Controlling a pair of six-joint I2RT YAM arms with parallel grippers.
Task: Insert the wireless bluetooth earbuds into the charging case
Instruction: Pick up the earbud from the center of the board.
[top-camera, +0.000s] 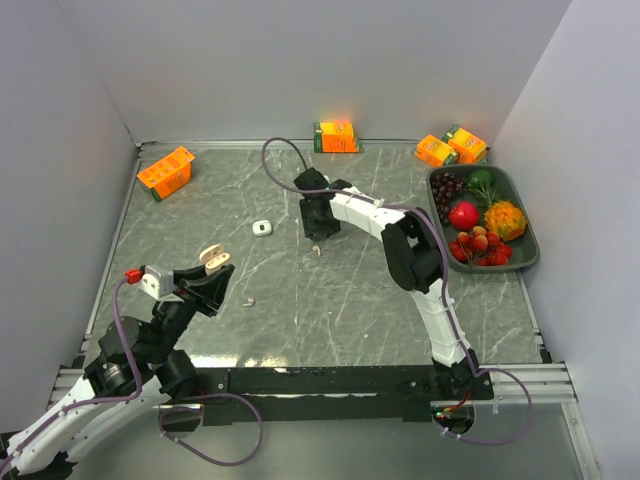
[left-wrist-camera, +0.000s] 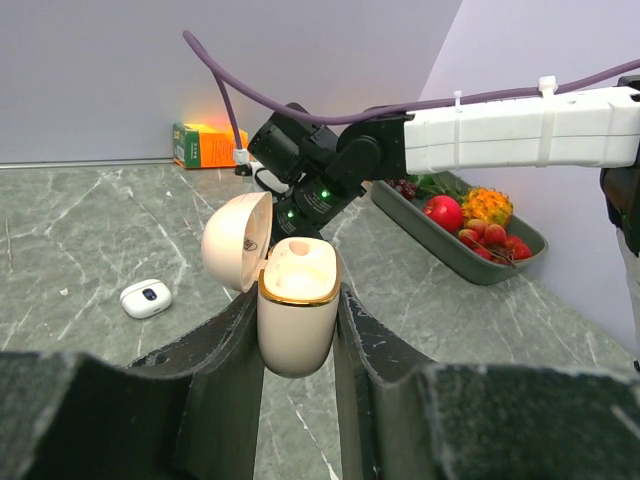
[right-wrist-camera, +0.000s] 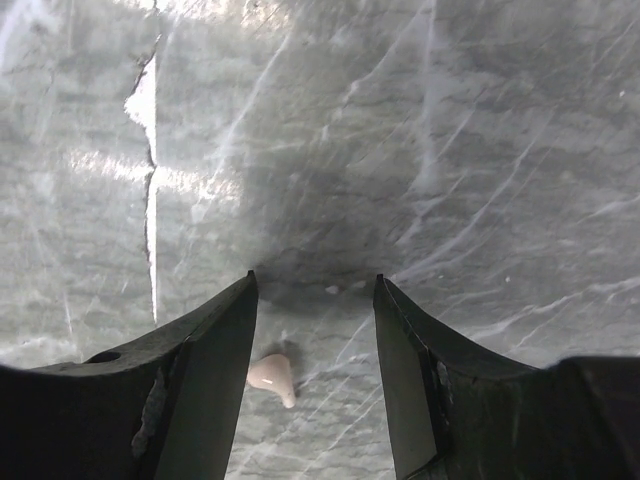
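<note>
Where grey veined table (top-camera: 330, 310) meets right wall, dark fruit tray (top-camera: 527, 258). Right gripper (right-wrist-camera: 315, 282) spread above table. Left gripper (left-wrist-camera: 296, 345) pinching glossy beige case (left-wrist-camera: 298, 285), upright, lid open. White case (left-wrist-camera: 146, 298) beside. Tiny pale earbud (right-wrist-camera: 272, 375) lying between right fingers, tapered end toward wrist camera; second earbud (top-camera: 247, 301) apart.
</note>
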